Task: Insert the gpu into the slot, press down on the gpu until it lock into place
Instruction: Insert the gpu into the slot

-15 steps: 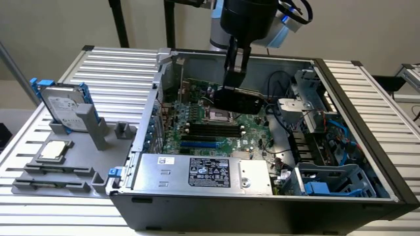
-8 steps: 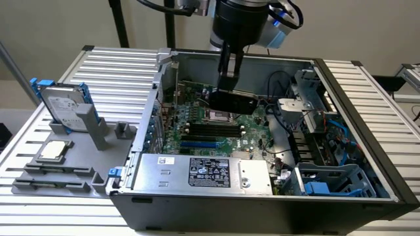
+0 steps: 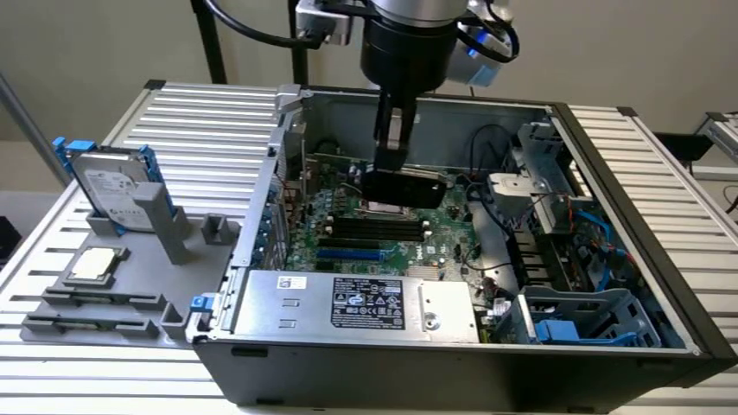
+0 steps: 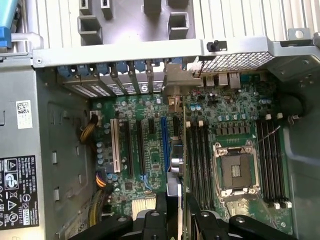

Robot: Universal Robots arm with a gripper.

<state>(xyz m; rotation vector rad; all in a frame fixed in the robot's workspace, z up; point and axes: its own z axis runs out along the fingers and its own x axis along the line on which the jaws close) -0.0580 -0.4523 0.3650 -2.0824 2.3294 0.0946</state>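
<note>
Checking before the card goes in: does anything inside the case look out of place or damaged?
Nothing looks damaged or spilled. The one oddity: the CPU socket on the motherboard appears empty. The gpu hangs in the tool above the board, unseated.

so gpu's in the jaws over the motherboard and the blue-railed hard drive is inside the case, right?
Not quite. The hard drive stands on the grey fixture outside the case, at the exterior view's left, as the exterior view shows. The rest holds: the jaws grip the gpu over the motherboard.
</note>
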